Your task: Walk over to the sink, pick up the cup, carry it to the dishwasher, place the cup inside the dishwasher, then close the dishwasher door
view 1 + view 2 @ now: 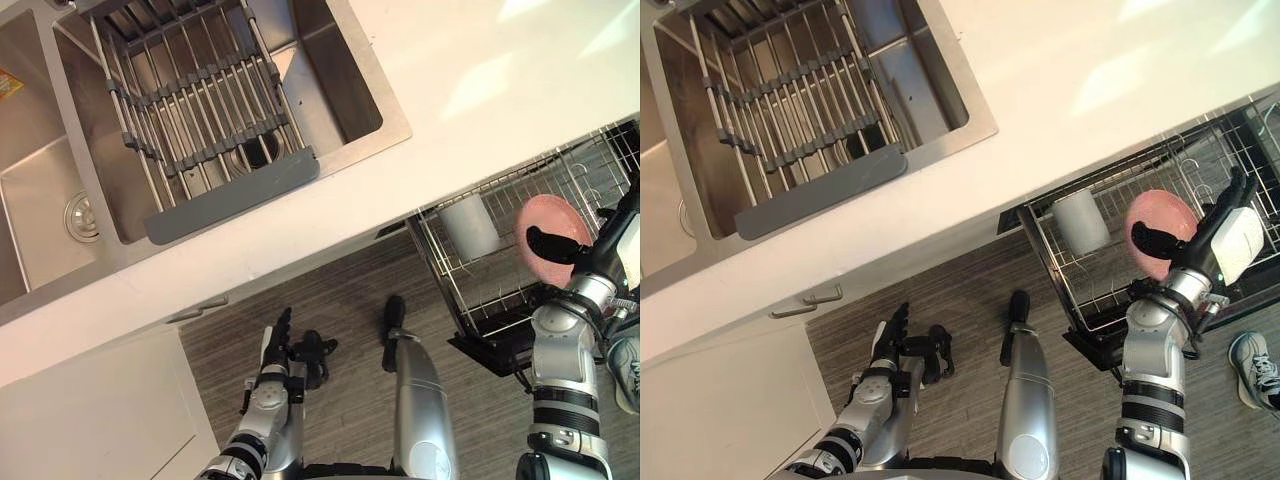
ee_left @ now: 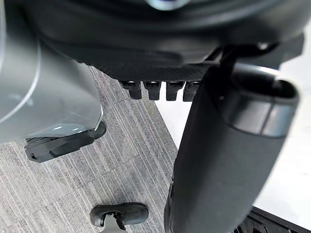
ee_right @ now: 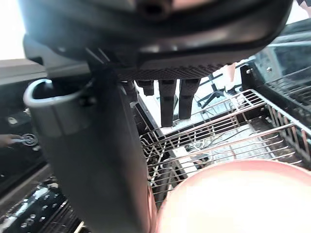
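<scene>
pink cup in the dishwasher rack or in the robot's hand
Not in the hand: the right hand has let go of the pink cup at the pulled-out dishwasher rack, thumb across its rim. Whether it touches the rack is unclear.

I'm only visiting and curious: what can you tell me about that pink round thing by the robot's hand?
It is a pink cup, smooth and plastic-looking, turning a round face up toward the head camera. The right hand is open beside it, dark thumb across that face, fingers clear of it. It is at the pulled-out wire rack, beside a pale cup in it. Whether it touches the rack is unclear.
</scene>
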Robot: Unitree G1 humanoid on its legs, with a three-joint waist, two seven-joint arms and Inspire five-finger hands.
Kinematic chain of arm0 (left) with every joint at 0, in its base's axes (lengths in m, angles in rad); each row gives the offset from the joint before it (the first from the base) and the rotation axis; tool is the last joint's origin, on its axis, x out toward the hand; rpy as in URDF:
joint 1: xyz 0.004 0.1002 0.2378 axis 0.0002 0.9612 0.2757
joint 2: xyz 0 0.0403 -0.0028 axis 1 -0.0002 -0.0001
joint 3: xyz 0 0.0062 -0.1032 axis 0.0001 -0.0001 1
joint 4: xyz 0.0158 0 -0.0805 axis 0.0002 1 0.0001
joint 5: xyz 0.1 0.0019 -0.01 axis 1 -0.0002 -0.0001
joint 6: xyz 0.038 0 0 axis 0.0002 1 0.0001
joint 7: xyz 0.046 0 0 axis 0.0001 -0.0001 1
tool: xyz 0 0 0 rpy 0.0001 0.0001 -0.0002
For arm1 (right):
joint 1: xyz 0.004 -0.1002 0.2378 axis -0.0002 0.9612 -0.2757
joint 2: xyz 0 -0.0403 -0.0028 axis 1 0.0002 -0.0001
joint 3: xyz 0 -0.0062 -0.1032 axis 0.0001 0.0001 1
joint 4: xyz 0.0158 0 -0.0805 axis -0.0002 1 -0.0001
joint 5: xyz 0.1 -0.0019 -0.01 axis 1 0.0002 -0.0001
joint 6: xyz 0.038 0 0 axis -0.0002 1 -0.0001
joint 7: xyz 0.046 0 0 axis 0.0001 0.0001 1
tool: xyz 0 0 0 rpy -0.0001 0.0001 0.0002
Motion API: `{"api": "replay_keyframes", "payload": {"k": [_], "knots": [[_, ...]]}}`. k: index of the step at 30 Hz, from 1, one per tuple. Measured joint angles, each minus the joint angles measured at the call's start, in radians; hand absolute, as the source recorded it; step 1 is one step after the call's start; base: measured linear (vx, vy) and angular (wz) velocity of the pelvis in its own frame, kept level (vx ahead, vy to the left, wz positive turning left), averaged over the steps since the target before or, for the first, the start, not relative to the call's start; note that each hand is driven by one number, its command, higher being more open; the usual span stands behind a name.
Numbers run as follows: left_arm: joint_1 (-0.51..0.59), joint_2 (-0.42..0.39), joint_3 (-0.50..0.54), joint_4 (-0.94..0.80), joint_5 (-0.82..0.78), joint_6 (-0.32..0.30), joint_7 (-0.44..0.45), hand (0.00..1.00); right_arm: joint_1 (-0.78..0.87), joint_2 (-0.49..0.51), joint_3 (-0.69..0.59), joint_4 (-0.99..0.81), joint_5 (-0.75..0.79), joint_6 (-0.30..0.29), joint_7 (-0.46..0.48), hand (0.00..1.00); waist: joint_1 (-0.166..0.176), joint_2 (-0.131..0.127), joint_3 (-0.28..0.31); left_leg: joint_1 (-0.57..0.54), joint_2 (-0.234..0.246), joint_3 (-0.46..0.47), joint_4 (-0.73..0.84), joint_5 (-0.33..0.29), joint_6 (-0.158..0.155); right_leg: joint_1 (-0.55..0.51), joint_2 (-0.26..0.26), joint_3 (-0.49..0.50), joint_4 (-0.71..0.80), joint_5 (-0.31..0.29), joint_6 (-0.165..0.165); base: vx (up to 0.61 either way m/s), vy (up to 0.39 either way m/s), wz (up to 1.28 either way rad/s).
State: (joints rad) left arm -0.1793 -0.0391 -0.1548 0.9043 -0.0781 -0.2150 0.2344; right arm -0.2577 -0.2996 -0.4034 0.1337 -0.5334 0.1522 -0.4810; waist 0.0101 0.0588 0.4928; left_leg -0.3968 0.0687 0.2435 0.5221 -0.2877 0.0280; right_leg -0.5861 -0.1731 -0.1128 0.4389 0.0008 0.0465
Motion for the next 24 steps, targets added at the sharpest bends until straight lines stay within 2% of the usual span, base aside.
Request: {"api": "replay_keyframes", "payload": {"k": [10, 13, 17, 21, 24], "knots": [[-0.001, -0.001, 0.002, -0.002, 0.001, 0.001, 0.000, 1.00, 0.042, 0.061, 0.082, -0.067, -0.010, -0.001, 0.003, 1.00, -0.002, -0.006, 0.000, -0.002, -0.002, 0.002, -0.002, 0.000, 0.000, -0.006, 0.000, 0.004, 0.001, 0.000, 0.001, 0.01, 0.001, 0.00], [0.000, 0.005, 0.001, 0.000, 0.001, 0.001, -0.001, 1.00, 0.064, 0.062, 0.132, -0.085, -0.012, -0.015, 0.011, 1.00, -0.004, -0.017, -0.001, 0.005, -0.004, 0.005, -0.002, 0.000, 0.000, -0.004, 0.001, 0.009, 0.003, 0.000, 0.001, 0.00, -0.002, -0.03], [0.001, 0.038, -0.008, 0.011, 0.002, 0.010, -0.012, 1.00, 0.085, 0.060, 0.189, -0.092, -0.014, -0.058, 0.060, 1.00, -0.026, -0.043, 0.001, 0.035, -0.008, 0.009, -0.012, 0.000, 0.000, 0.022, 0.007, 0.017, -0.007, 0.003, 0.005, 0.00, 0.003, -0.05], [0.008, 0.058, -0.024, 0.020, 0.004, 0.022, -0.034, 1.00, 0.170, 0.033, 0.197, -0.225, -0.012, -0.106, 0.100, 1.00, -0.036, -0.051, 0.001, 0.080, -0.010, 0.013, -0.030, -0.001, 0.001, 0.073, 0.012, 0.020, -0.037, 0.010, 0.013, 0.02, 0.028, -0.04], [0.030, 0.085, -0.028, 0.029, 0.022, 0.027, -0.049, 1.00, 0.223, -0.014, 0.187, -0.300, -0.004, -0.161, 0.122, 1.00, -0.055, -0.075, -0.009, 0.139, -0.011, 0.020, -0.058, -0.001, 0.001, 0.128, 0.017, 0.023, -0.066, 0.014, 0.019, 0.04, 0.044, -0.08]]}}
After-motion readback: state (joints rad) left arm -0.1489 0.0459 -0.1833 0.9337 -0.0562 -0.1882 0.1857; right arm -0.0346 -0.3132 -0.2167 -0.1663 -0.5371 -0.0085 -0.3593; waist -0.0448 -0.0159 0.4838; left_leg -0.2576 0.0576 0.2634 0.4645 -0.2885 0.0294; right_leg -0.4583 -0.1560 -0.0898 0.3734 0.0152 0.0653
